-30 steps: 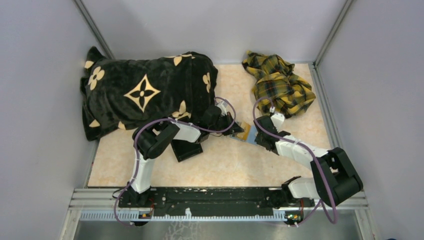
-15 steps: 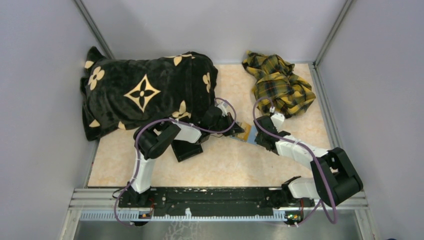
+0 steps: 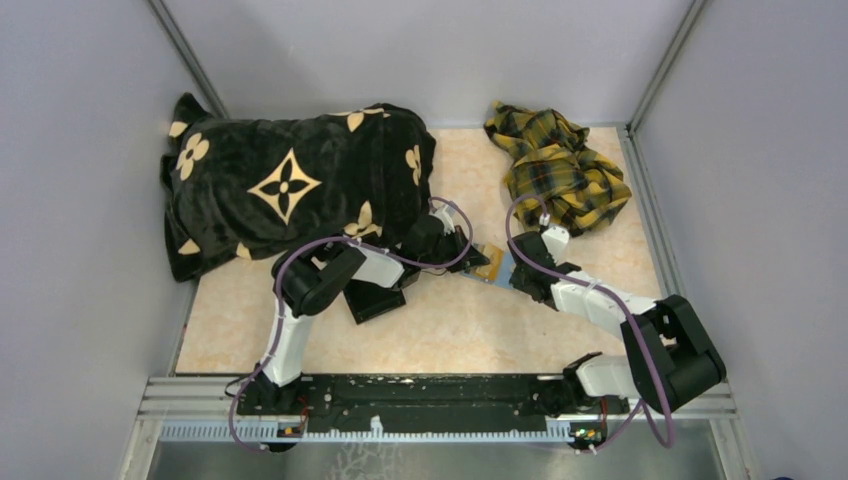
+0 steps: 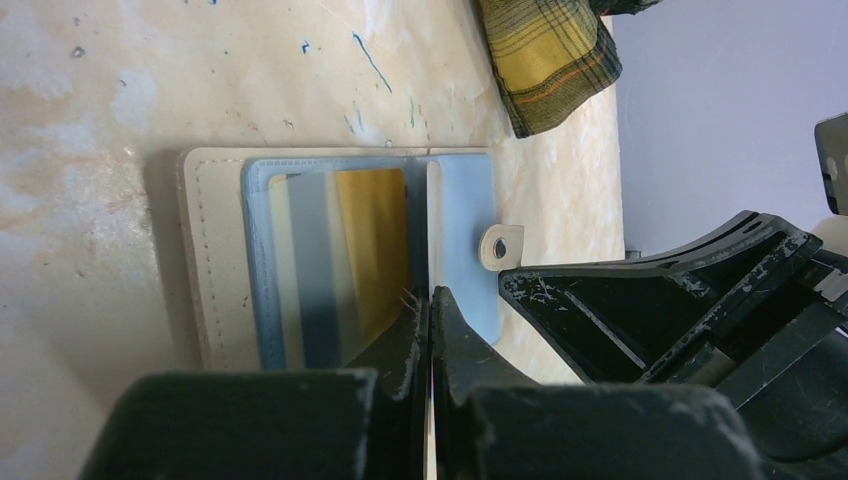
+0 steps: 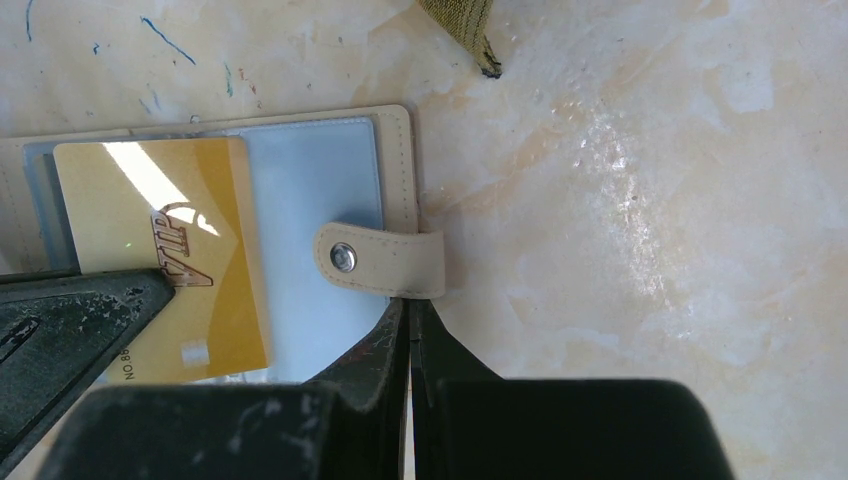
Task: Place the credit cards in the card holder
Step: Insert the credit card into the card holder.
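Note:
The tan card holder (image 3: 490, 265) lies open on the table between my two grippers, its light-blue sleeves facing up. In the left wrist view its beige border (image 4: 215, 270) frames the sleeves and a gold card (image 4: 375, 240). My left gripper (image 4: 430, 293) is shut on a thin card edge that runs into its jaws. In the right wrist view the gold "VIP" card (image 5: 160, 230) sits over the sleeve. My right gripper (image 5: 408, 302) is shut, with its tips at the holder's edge just below the closing tab (image 5: 390, 262). From above, the left gripper (image 3: 468, 252) and right gripper (image 3: 518, 272) flank the holder.
A black blanket with tan flowers (image 3: 290, 185) covers the back left. A yellow plaid cloth (image 3: 555, 165) lies at the back right, just beyond the holder. A black tray (image 3: 372, 300) lies under the left forearm. Grey walls close in on three sides.
The left arm's elbow has shifted slightly to the right. The card holder and the right arm have stayed in place.

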You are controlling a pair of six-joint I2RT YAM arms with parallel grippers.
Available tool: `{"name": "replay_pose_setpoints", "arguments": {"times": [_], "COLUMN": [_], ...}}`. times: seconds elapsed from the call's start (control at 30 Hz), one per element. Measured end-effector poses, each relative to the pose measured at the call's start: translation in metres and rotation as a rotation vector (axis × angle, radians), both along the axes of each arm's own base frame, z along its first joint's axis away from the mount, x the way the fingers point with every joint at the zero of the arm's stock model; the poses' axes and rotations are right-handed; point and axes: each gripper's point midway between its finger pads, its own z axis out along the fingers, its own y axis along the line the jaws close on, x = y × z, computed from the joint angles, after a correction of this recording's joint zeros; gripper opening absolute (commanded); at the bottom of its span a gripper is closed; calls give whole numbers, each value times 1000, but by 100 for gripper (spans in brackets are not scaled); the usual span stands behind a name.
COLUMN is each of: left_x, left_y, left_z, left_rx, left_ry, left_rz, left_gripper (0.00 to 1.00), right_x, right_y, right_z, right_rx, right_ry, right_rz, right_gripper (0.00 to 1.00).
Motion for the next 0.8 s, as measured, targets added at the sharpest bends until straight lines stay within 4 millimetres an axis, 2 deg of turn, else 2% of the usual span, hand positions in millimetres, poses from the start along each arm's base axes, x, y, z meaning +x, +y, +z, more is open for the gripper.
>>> {"name": "replay_pose_setpoints", "arguments": {"times": [0.8], "left_x": [-5], "left_y": [-6], "left_z": [-5], "left_rx": [-12], "left_ry": [15], "left_rz": [-6], "left_gripper": [0], "right_x": [0], "right_y": [0], "right_z": [0], "right_rx": [0], "right_ry": [-1], "right_rz": [0], "right_gripper": [0]}}
